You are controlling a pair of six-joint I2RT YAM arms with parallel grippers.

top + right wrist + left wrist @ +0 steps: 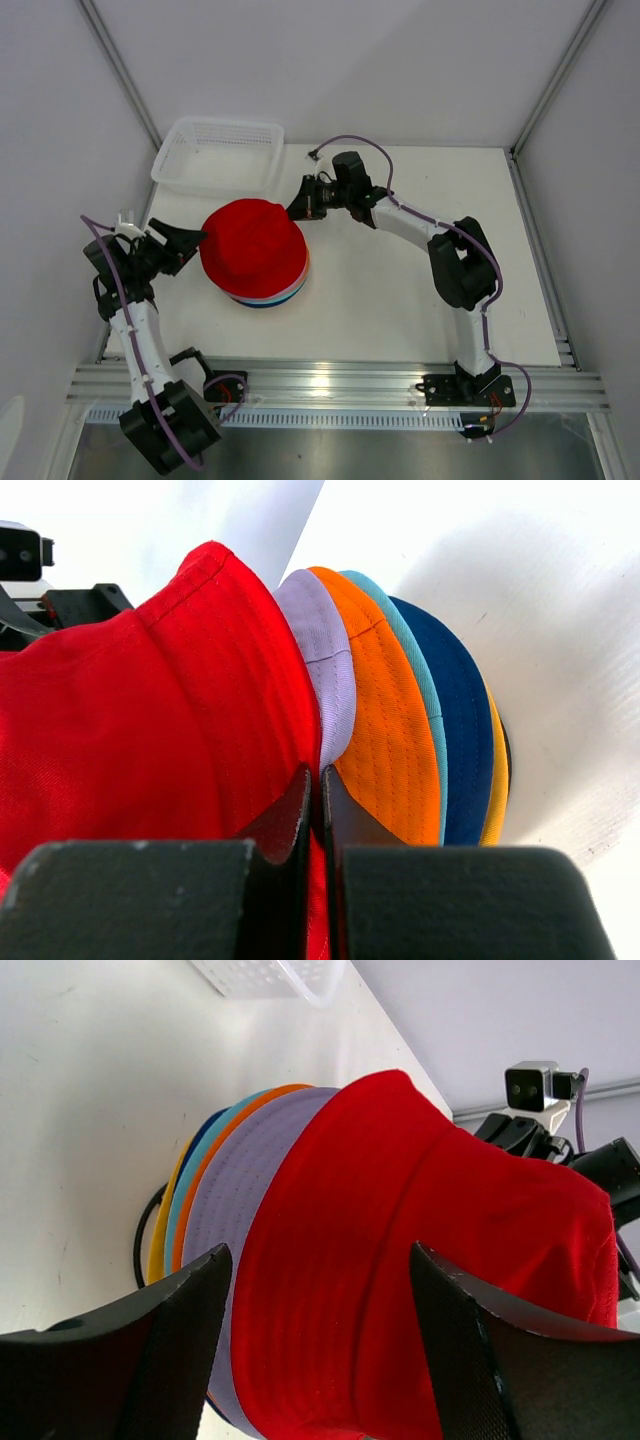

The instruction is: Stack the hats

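Closest to the lens in the left wrist view, the left gripper (318, 1260) stands open. Its two black fingers are spread to either side of the red hat (430, 1260) and grip nothing. The right gripper (322, 785) is closed, its fingers pinching the red hat's brim on the opposite side.

The white table (400, 320) carries everything. Left of its centre, six hats are nested in one pile between the two grippers. The red hat is on top. Beneath it come the lavender hat (240, 1190), orange hat (390, 720), teal hat (428, 695), navy hat (462, 730) and yellow hat (498, 780).

A white mesh basket (215, 155) sits at the far left corner, apart from the pile. A thin black wire ring (139, 1245) shows under the yellow hat.
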